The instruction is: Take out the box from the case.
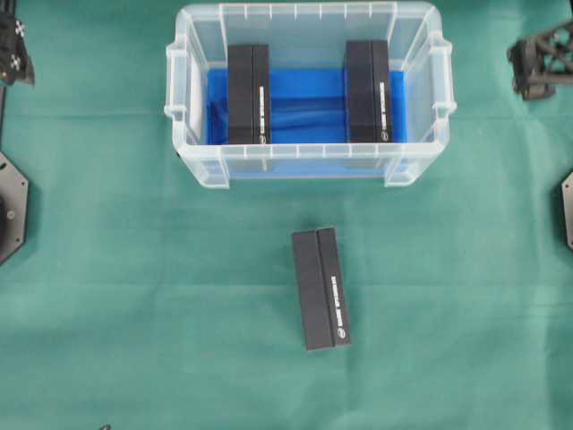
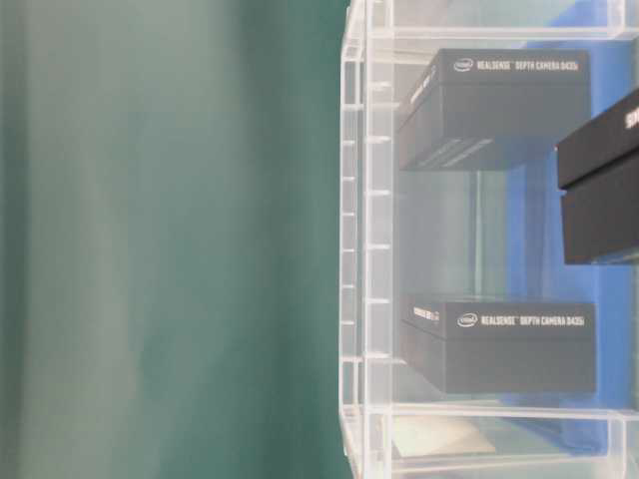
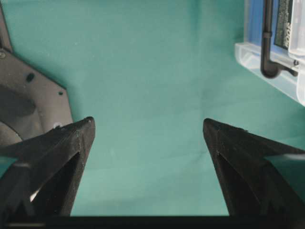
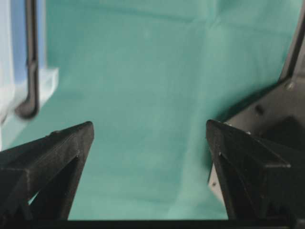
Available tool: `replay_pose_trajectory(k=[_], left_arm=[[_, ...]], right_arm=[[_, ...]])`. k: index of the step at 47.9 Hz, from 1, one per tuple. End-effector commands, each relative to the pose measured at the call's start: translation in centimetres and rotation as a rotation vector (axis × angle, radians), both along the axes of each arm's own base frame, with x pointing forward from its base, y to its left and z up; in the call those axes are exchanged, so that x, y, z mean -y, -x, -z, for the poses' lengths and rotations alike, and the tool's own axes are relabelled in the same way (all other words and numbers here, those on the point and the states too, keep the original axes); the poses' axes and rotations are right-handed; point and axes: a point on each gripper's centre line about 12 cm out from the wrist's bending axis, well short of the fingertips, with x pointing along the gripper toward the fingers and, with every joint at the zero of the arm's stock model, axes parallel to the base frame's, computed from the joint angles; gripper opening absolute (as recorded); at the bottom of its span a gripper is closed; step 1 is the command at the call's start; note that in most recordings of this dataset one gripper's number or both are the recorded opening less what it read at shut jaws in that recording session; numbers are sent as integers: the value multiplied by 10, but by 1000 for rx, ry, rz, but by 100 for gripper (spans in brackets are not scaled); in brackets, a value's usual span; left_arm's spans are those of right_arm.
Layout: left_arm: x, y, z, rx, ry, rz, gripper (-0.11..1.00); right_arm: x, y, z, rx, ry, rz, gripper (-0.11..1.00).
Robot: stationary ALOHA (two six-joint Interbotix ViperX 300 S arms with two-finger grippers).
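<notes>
My left gripper (image 3: 147, 126) hangs spread wide over bare green cloth (image 3: 143, 71), nothing between its fingers (image 3: 71, 143). My right gripper (image 4: 148, 129) is likewise released, fingers (image 4: 62, 148) wide apart, only cloth below. The case (image 1: 309, 163), clear plastic with a blue bottom, sits well inward of both grippers; its corner shows at the upper right of my left wrist view and its edge, blurred, at the left of my right wrist view. Two black boxes stand on edge inside it: the left box in the case (image 1: 248, 94) on my left gripper's side, the right box in the case (image 1: 368, 90) on my right gripper's side, well apart from each other with blue floor between. A third black box, the box on the cloth (image 1: 320, 288), lies outside the case, in front of its near wall, roughly midway between my two grippers and touched by neither. From table level, printed white lettering shows on the boxes through the case wall.
</notes>
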Motion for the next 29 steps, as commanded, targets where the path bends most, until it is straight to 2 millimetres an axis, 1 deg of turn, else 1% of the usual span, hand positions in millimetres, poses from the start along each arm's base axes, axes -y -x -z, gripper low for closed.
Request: replay_pose_trajectory(k=[1, 8, 13, 29], left_arm=[[-1, -1, -6, 18, -11, -3, 96], [-2, -1, -6, 18, -13, -5, 96], [-2, -1, -6, 19, -13, -4, 96], [-2, -1, -6, 18, -13, -4, 96]], right_arm=[[13, -2, -7, 25, 16, 16, 94], [24, -5, -6, 18, 16, 8, 94], [27, -8, -5, 17, 18, 9, 94], [27, -8, -5, 21, 18, 11, 94]])
